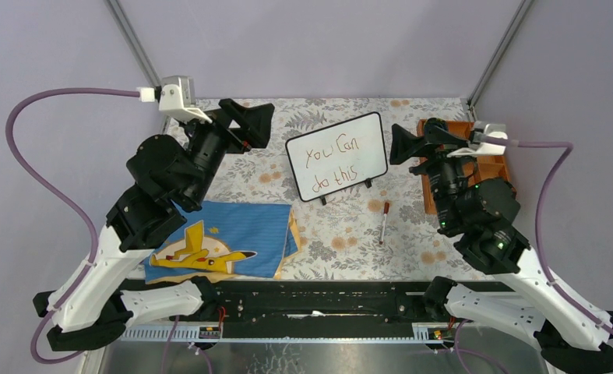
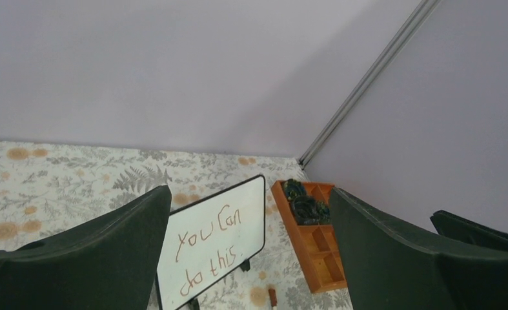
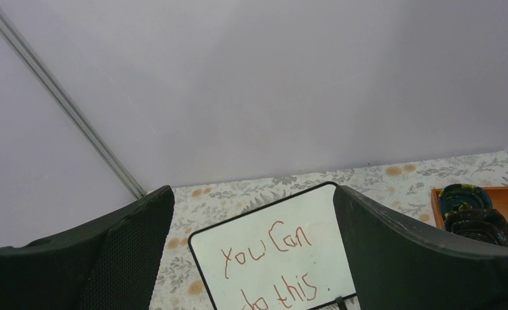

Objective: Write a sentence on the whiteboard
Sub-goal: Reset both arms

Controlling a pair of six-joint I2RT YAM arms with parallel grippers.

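Left hand [image 1: 264, 125], right hand [image 1: 397, 145]: aloft, seemingly agape.

Bright even light, soft shadows, sharp focus, no glare

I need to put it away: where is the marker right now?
In the top view the marker lies loose on the table, right of centre, just on the near side of the whiteboard.

White whiteboard [image 1: 337, 157], black frame; reddish-brown sentence [image 1: 335, 165]; orange tray [image 1: 490, 166]; blue cloth [image 1: 225, 239]
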